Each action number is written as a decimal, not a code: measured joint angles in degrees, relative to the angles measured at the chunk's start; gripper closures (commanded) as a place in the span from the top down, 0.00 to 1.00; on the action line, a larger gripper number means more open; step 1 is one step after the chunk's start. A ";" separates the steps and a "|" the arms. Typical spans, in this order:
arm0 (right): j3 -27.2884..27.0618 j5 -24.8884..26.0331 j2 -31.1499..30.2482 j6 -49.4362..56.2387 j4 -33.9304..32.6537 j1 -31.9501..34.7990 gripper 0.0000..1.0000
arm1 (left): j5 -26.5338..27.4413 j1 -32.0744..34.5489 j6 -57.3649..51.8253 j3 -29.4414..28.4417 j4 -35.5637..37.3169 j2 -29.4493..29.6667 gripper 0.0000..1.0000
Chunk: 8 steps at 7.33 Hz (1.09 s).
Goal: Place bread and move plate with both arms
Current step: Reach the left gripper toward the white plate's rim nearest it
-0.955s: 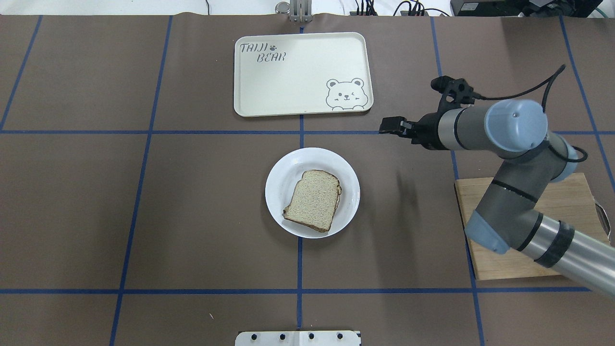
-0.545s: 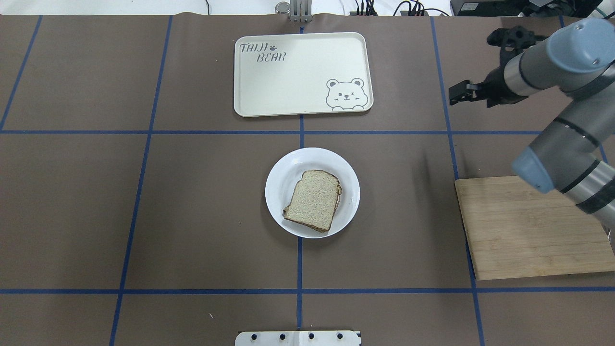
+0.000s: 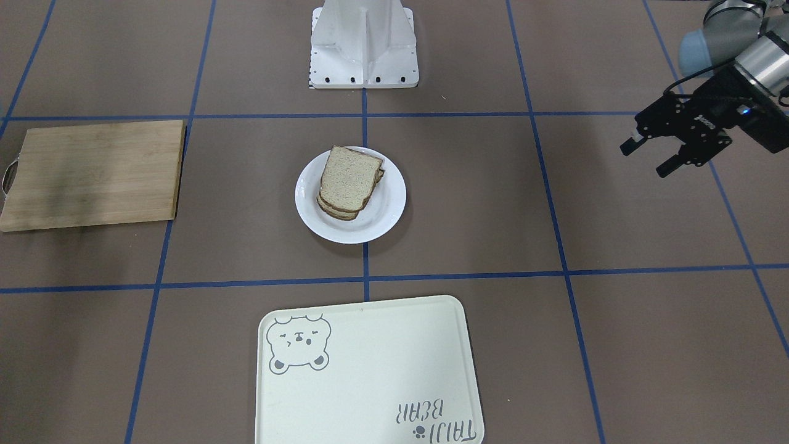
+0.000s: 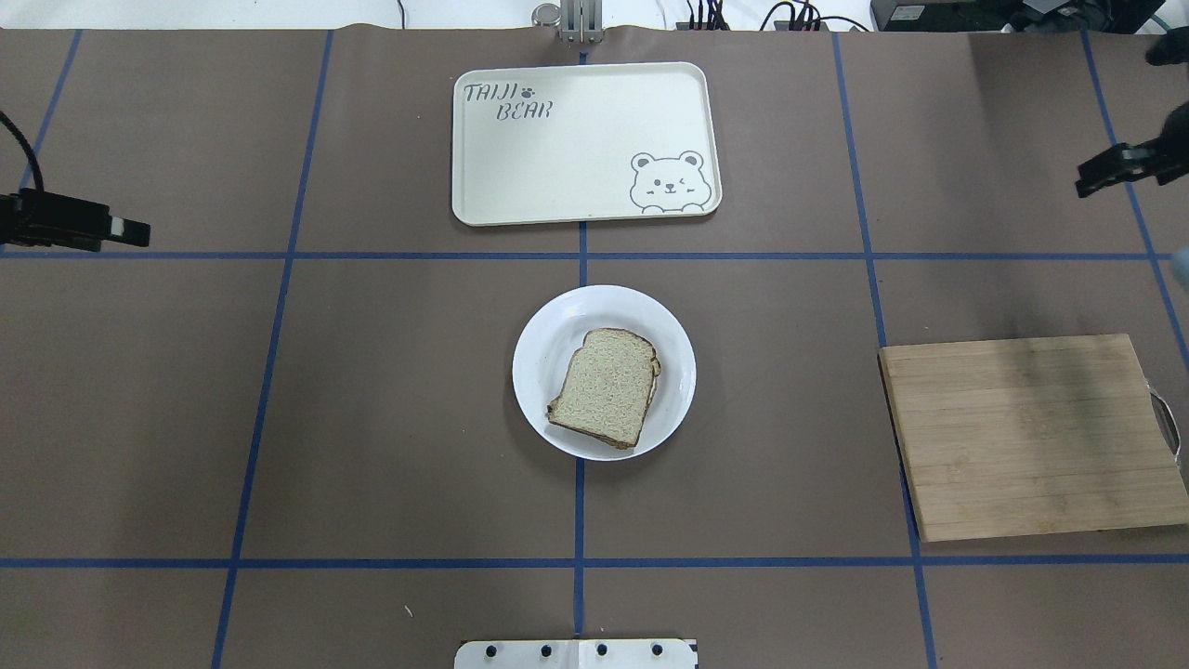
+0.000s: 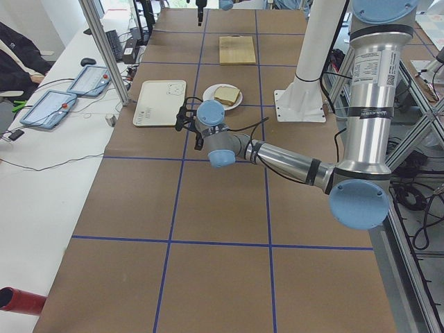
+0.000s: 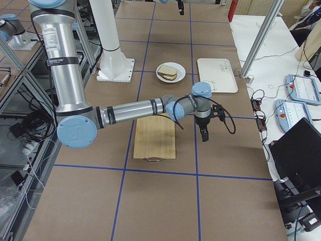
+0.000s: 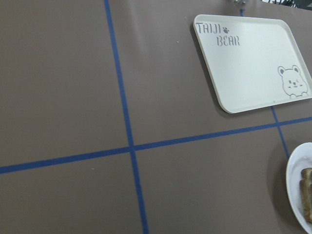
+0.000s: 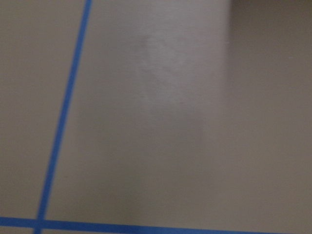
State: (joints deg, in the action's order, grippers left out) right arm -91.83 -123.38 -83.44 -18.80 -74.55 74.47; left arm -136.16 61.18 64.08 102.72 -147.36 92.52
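Note:
The bread lies as the top slice of a small stack on the white plate at the table's middle. It also shows in the front view on the plate. My left gripper is open and empty, hovering far to the plate's left; it enters the overhead view at the left edge. My right gripper is at the far right edge, well away from the plate. It shows edge-on, so I cannot tell whether it is open or shut. The left wrist view catches the plate's rim.
The cream bear-print tray lies beyond the plate. A wooden cutting board lies to the plate's right. The white base block stands at the robot's side of the table. Blue tape lines cross the brown table cover.
My right arm has swung away from the plate, off the cutting board, out to the right edge. My left gripper has come into view at the left edge. Bread and plate have not moved.

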 measured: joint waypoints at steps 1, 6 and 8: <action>0.01 -3.31 -4.02 6.01 -0.18 4.26 1.00 | 4.18 -5.05 6.63 -0.25 -3.04 1.70 0.98; -2.69 -10.27 -13.69 18.11 -11.00 14.74 1.00 | 29.51 -28.09 26.30 -6.22 -14.09 10.01 0.88; -2.80 -9.93 -13.96 18.67 -11.30 15.20 1.00 | 35.22 -32.37 27.58 -12.97 -19.63 14.29 0.58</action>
State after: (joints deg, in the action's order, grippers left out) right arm -94.63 -133.31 -97.40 -0.12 -85.85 89.67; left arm -100.94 28.81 91.66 89.76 -166.99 106.81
